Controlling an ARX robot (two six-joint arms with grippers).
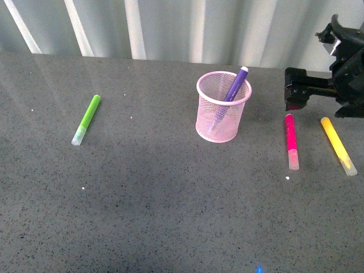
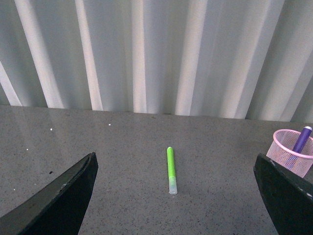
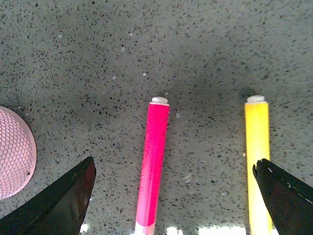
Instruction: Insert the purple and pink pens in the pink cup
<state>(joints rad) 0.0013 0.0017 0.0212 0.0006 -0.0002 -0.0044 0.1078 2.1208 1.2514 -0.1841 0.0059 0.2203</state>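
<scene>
The pink cup (image 1: 213, 122) stands upright at the table's middle, with the purple pen (image 1: 237, 82) leaning inside it, its end above the rim. On the table to the cup's right lies the pink pen (image 1: 291, 139). My right gripper (image 1: 291, 94) hovers just above the pen's far end, open. In the right wrist view the pink pen (image 3: 155, 161) runs between the spread fingers of the right gripper (image 3: 173, 200), nearer one of them, and the cup's edge (image 3: 12, 156) shows at the side. My left gripper (image 2: 176, 205) is open and holds nothing; the cup (image 2: 286, 152) and purple pen (image 2: 303, 137) appear beside one finger.
A yellow marker (image 1: 337, 145) lies right of the pink pen, close to the right gripper's other finger (image 3: 283, 196). A lime-green marker (image 1: 87, 119) lies far left on the grey speckled table (image 1: 170, 199). A corrugated white wall (image 1: 170, 28) closes the back.
</scene>
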